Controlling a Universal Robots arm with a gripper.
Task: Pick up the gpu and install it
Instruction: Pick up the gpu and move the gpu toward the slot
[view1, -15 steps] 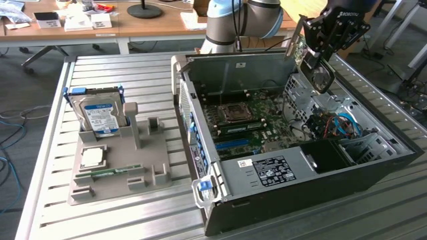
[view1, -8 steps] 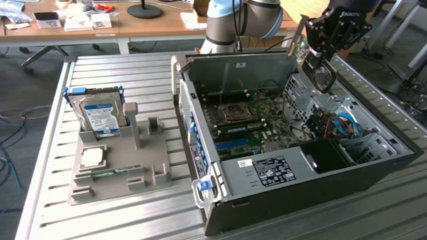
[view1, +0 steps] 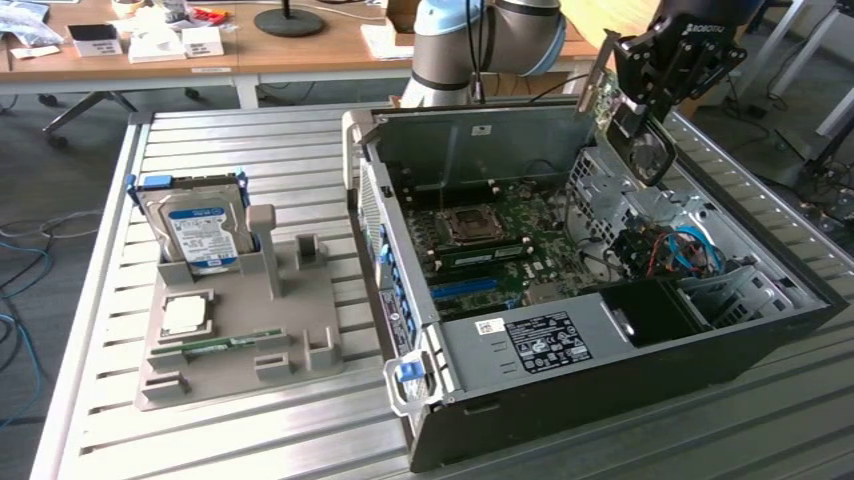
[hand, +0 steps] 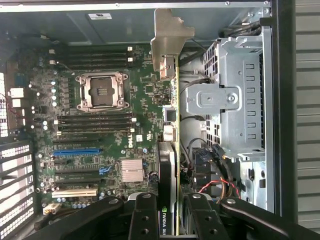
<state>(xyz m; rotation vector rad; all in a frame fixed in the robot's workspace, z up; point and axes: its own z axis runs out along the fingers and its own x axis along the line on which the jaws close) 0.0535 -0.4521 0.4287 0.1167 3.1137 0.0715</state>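
The tool (hand: 170, 217) is clamped on the thin green gpu card with a dark cooler and silver bracket (hand: 167, 165). We see the card held on edge above the open black computer case (view1: 641, 390), by its green main board (hand: 115, 100), on the exterior view's right.

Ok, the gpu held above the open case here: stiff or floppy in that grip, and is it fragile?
Probably stiff: the gpu runs straight out from the end effector with no visible sag. Likely fragile, since bare board and small parts show along its edge. Gripped near one end, its metal bracket at the far end may lever it if bumped.
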